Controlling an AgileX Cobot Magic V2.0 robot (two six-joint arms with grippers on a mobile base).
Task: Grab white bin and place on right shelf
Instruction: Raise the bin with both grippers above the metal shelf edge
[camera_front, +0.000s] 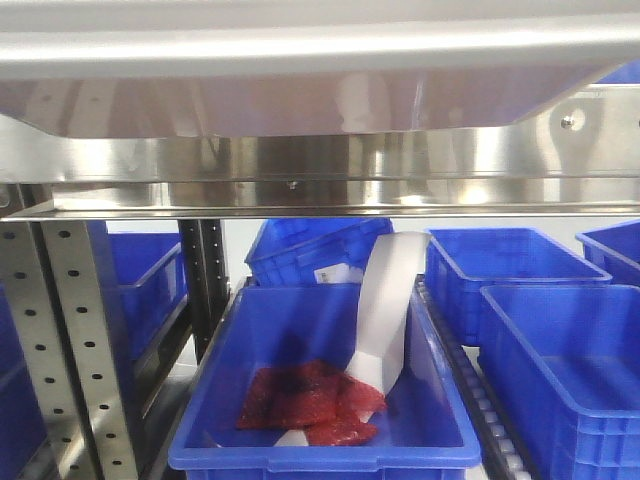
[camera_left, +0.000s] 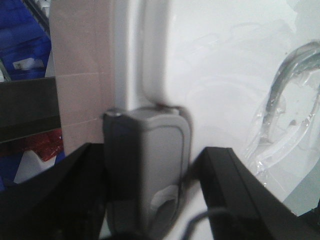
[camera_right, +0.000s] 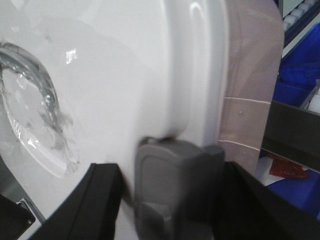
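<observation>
The white bin (camera_front: 300, 95) fills the top of the front view; its pinkish translucent underside hangs just above the right shelf's shiny steel front rail (camera_front: 300, 165). In the left wrist view the glossy white lid (camera_left: 220, 65) fills the frame. My left gripper (camera_left: 150, 200) has its black fingers (camera_left: 235, 190) on both sides of a grey latch (camera_left: 150, 160) at the lid's edge. In the right wrist view my right gripper (camera_right: 175, 205) is shut the same way around the other grey latch (camera_right: 175, 185) of the white bin (camera_right: 125, 75). The lid's recessed handle (camera_right: 35, 110) is wrapped in clear film.
Below the rail stand several blue crates. The front one (camera_front: 320, 455) holds a red mesh bag (camera_front: 310, 400) and a white curled strip (camera_front: 390, 300). More crates sit to the right (camera_front: 560, 350) and behind (camera_front: 300, 250). Perforated grey uprights (camera_front: 75, 340) rise at the left.
</observation>
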